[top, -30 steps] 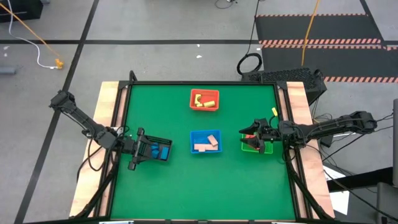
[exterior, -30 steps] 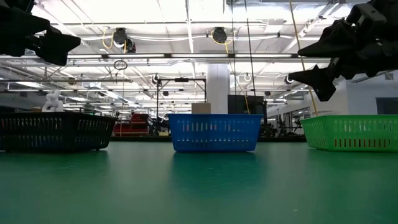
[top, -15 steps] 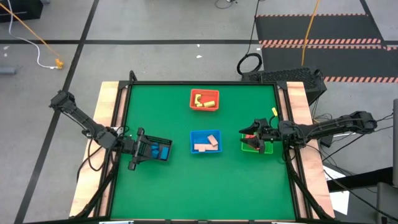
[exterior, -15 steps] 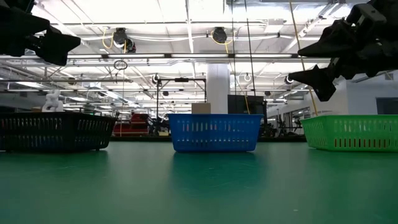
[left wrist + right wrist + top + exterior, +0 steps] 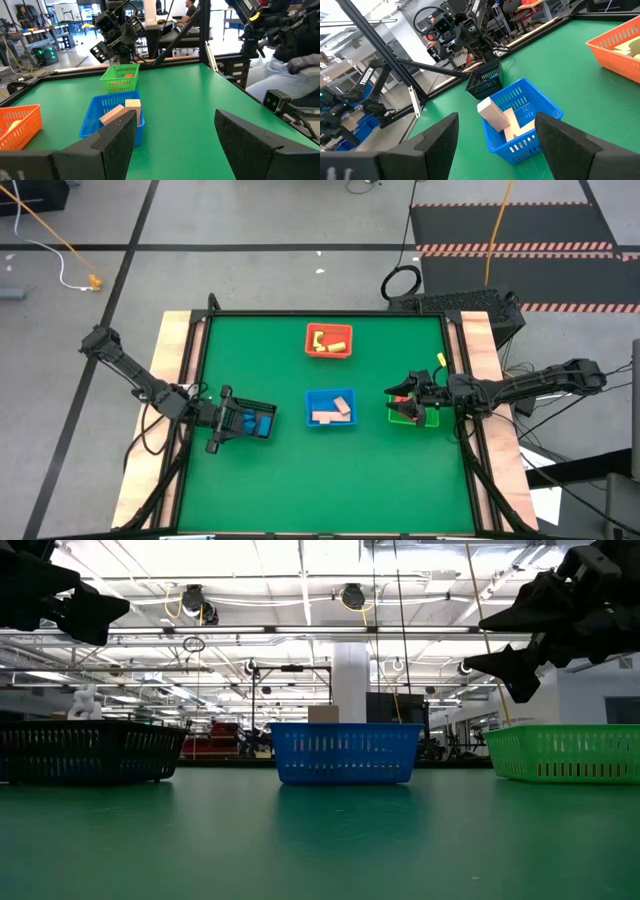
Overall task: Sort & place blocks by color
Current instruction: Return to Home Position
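Observation:
Each tray holds small blocks. Yellow blocks (image 5: 330, 340) lie in the red tray (image 5: 311, 330), tan blocks (image 5: 333, 411) in the blue tray (image 5: 312, 397), blue blocks (image 5: 250, 421) in the black tray (image 5: 270, 409), and a red block (image 5: 129, 76) in the green tray (image 5: 400, 418). My left gripper (image 5: 230, 421) hangs open above the black tray's left side. My right gripper (image 5: 402, 396) hangs open above the green tray. In both wrist views the gap between the fingers (image 5: 175, 135) (image 5: 497, 135) holds nothing.
The trays stand on a green mat (image 5: 300, 480) with wooden strips along its left and right edges. In the low view the black (image 5: 90, 750), blue (image 5: 345, 752) and green (image 5: 565, 753) trays stand in a row, both grippers above them. Bare mat lies on the near side.

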Robot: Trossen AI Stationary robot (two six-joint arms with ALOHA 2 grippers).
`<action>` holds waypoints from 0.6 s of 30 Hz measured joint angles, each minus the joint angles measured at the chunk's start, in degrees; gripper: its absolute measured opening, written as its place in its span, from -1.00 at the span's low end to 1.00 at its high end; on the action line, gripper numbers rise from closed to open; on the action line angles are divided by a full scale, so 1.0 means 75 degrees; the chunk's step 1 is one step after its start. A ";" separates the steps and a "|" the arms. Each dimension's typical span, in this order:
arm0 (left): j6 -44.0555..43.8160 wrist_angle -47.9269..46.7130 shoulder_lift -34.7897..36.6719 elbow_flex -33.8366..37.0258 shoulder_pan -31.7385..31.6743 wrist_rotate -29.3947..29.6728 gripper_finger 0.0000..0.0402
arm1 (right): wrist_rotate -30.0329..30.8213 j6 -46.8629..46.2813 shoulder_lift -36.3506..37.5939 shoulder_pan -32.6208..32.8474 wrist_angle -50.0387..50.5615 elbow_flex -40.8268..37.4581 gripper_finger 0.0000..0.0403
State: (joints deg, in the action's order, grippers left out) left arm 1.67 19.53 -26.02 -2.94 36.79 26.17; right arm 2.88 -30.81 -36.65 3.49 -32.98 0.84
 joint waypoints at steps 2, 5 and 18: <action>0.0000 0.0000 0.0000 0.0000 0.0000 0.0000 0.34 | 0.0001 0.0000 0.0001 0.0000 0.0001 -0.0003 0.26; 0.0000 0.0002 0.0003 0.0000 0.0001 0.0000 0.34 | -0.0001 0.0000 0.0001 0.0000 -0.0001 -0.0003 0.26; 0.0000 0.0001 0.0000 0.0000 -0.0001 0.0000 0.34 | -0.0001 0.0000 0.0001 0.0000 -0.0001 -0.0006 0.26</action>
State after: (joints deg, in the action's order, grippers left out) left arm 1.67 19.54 -26.02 -2.94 36.79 26.17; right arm 2.87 -30.81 -36.64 3.49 -32.99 0.80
